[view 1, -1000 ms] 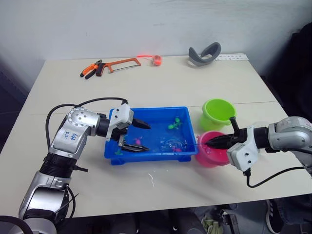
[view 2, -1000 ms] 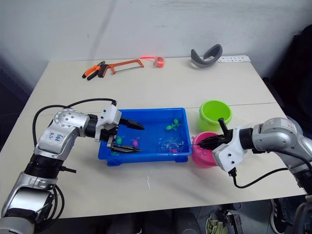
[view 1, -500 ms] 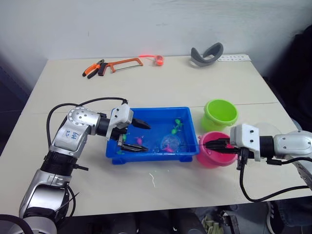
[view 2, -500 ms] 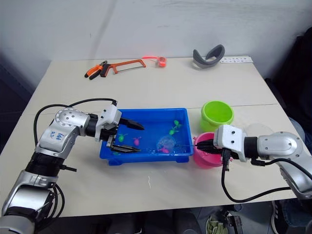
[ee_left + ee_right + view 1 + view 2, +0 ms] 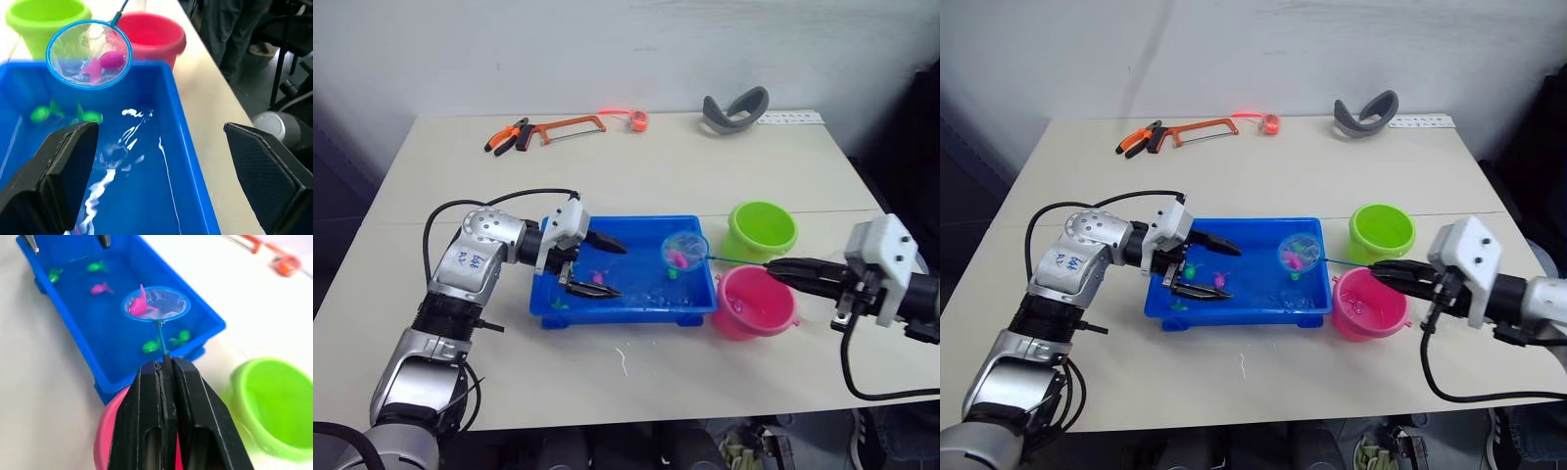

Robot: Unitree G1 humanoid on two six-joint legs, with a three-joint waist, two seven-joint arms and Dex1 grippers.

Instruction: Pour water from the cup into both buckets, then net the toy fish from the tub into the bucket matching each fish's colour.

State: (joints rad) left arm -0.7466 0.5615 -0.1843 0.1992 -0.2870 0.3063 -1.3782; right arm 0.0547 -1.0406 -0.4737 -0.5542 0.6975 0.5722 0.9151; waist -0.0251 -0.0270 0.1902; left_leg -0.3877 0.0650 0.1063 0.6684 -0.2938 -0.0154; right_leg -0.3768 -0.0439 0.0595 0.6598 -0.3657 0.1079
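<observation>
From the head views, a net (image 5: 684,250) holding 1 pink fish (image 5: 676,258) is clamped by the right gripper (image 5: 790,269) above the tub (image 5: 626,311), beside the pink bucket (image 5: 756,302). In the left wrist view, the left gripper (image 5: 161,171) is spread wide over the water (image 5: 132,147). In the right wrist view, the net handle is pinched between closed fingers (image 5: 142,431).

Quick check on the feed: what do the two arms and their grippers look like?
Both arms are silver-grey metal with white wrist blocks and loose black cables. The left arm's rounded joint carries blue handwritten marks. The left gripper and right gripper each have two black, tapered fingers; the left wrist view shows textured pads.

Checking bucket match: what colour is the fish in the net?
Pink fish in the net; clearest in the right wrist view.
</observation>
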